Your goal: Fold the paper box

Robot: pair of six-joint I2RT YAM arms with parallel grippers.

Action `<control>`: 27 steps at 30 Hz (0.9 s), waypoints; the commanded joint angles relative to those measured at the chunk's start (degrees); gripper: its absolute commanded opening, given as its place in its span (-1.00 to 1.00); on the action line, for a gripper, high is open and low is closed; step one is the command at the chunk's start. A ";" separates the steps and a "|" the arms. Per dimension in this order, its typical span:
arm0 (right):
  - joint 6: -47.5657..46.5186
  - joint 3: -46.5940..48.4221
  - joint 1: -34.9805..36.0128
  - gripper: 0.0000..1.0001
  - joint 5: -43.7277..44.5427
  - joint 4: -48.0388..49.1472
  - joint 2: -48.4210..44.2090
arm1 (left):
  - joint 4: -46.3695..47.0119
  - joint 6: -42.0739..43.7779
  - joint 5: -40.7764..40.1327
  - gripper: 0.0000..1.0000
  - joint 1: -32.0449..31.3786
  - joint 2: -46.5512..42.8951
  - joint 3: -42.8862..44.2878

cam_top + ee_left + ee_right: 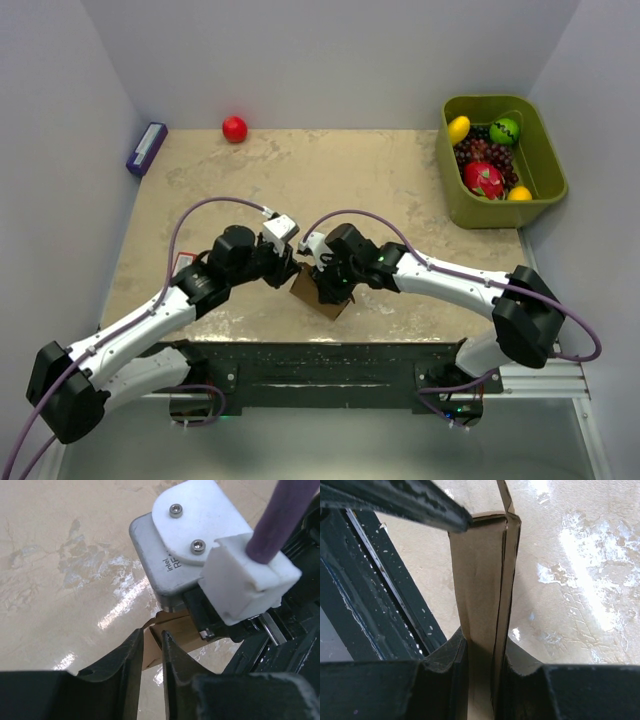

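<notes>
The right gripper (482,652) should serve as a steady anchor while the left works the loose flap along its crease, slowly, since thin card would likely buckle if tugged. The right jaws stand nearly closed, clamped on a doubled upright panel of the paper box (481,580). The left gripper (151,645) is narrowly parted with a flap edge in the gap; whether it truly bites I cannot tell. From above, the box sits near 6 o'clock on the table (400,190), the left arm reaching in from 9 o'clock and the right from 3.
</notes>
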 commanded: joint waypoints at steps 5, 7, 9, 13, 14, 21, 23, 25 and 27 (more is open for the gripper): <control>-0.50 2.24 -0.34 -0.93 -3.49 0.33 -0.81 | 1.59 0.91 -1.92 -0.22 -0.11 -2.11 0.74; -0.59 2.42 -0.26 -0.93 -3.40 0.15 -0.73 | 1.50 1.18 -1.92 -0.19 -0.11 -1.93 0.82; -0.59 2.51 -0.26 -0.93 -3.32 -0.02 -0.81 | 1.67 1.35 -1.57 -0.17 -0.11 -1.76 0.82; -0.68 2.33 -0.26 -0.93 -3.58 -0.11 -1.34 | 1.76 1.62 -0.61 -0.19 -0.11 -0.35 1.17; -0.77 2.24 -0.26 -0.93 -3.58 -0.02 -1.43 | 1.76 1.70 -0.52 -0.21 -0.20 0.08 1.35; -0.85 2.24 -0.26 -0.93 -4.02 -0.02 -1.25 | 2.38 1.62 0.10 -0.25 -0.11 0.53 1.35; -0.85 2.24 -0.17 -0.93 -4.02 -0.02 -1.17 | 2.38 1.62 0.63 -0.25 -0.11 0.88 1.53; -0.94 2.33 -0.26 -0.93 -4.11 -0.11 -1.08 | 2.38 1.53 0.54 -0.25 -0.11 0.97 1.62; -0.94 2.24 -0.26 -0.93 -4.11 -0.11 -1.08 | 2.64 1.53 0.54 -0.25 -0.02 0.88 1.62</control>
